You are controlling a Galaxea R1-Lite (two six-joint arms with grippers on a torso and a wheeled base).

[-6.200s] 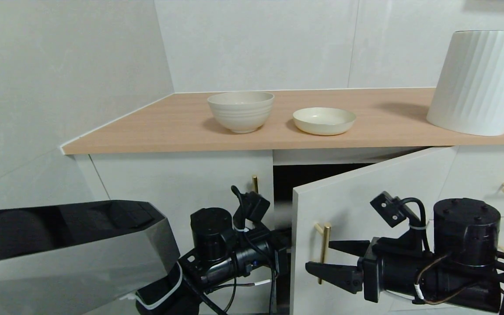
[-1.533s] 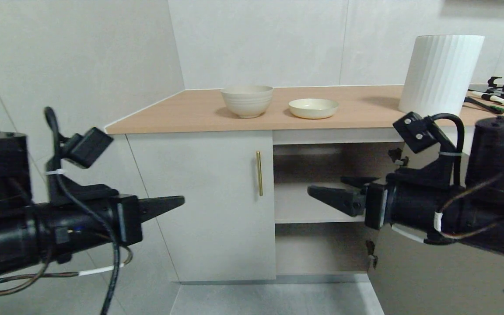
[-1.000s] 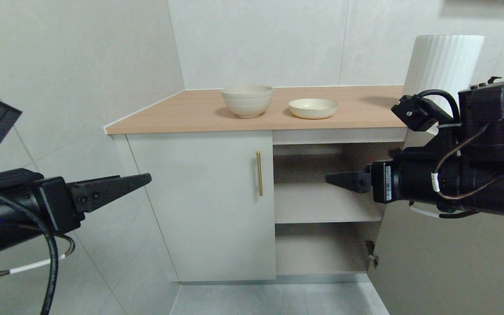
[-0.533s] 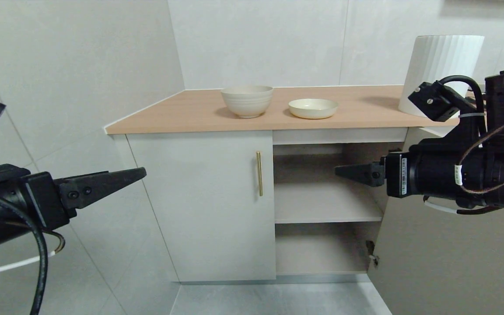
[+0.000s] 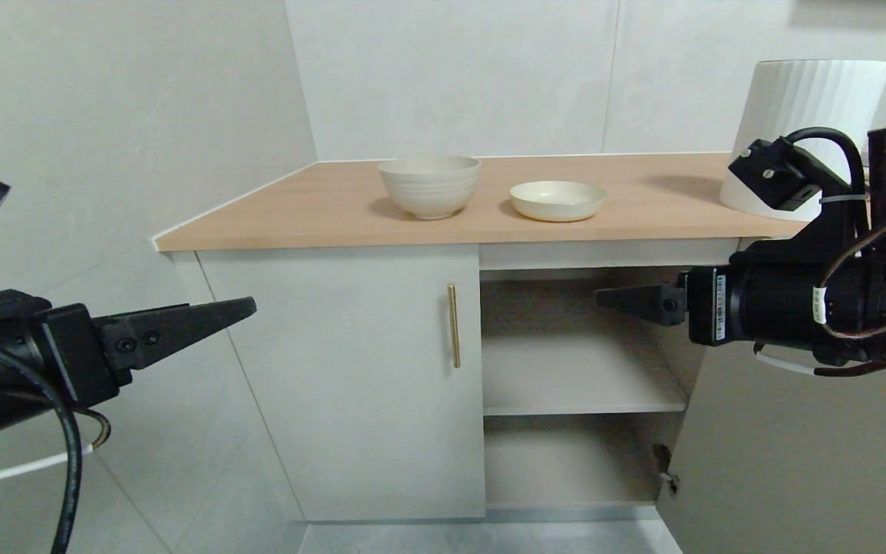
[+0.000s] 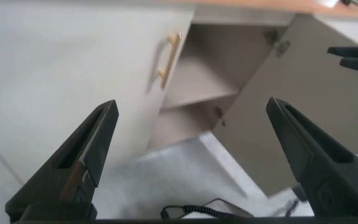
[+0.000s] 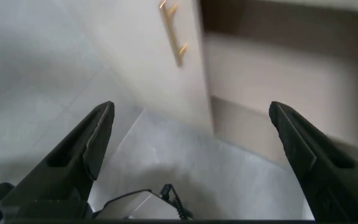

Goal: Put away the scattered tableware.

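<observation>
A ribbed cream bowl (image 5: 429, 185) and a shallow cream dish (image 5: 558, 200) sit side by side, not touching, on the wooden countertop (image 5: 297, 215), well left of a white fluted container (image 5: 812, 131). Below them, the cabinet's right door (image 5: 797, 462) stands open, exposing a shelf (image 5: 574, 377). The left door (image 5: 335, 385), with its brass handle (image 5: 452, 325), is closed. The left gripper (image 5: 243, 308) hangs left of the cabinet and the right gripper (image 5: 612, 298) before the open upper compartment, both spread wide and holding nothing.
</observation>
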